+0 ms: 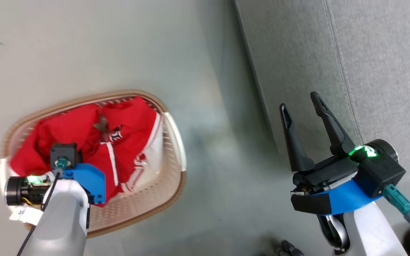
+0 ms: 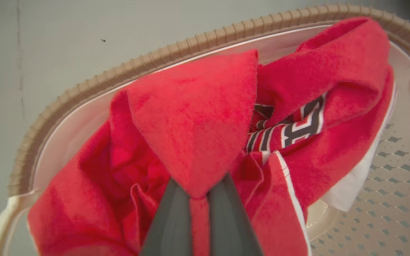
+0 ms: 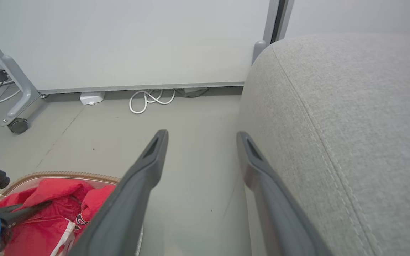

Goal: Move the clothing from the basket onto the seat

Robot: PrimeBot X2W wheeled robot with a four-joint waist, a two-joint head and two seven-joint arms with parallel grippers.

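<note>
Left wrist view: your left hand [image 2: 199, 190] is pinching a peaked fold of the red clothing [image 2: 190, 117] at centre frame; the clothing lies inside the basket [image 2: 130, 65]. Head view: the basket sits lower left on the floor [image 1: 84, 42]. Your right hand [image 1: 298, 101], fingers spread and holding nothing, is at lower right beside the grey seat [image 1: 368, 71].

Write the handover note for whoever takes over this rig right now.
Left tool: shut on a fold of the red clothing, down in the basket.
Right tool: open, holding nothing, beside the seat.
The basket stands on the floor, left of the seat.
Done: grasp made.
Left: lift the clothing out, lay it on the seat, release, return for whatever remains.
</note>
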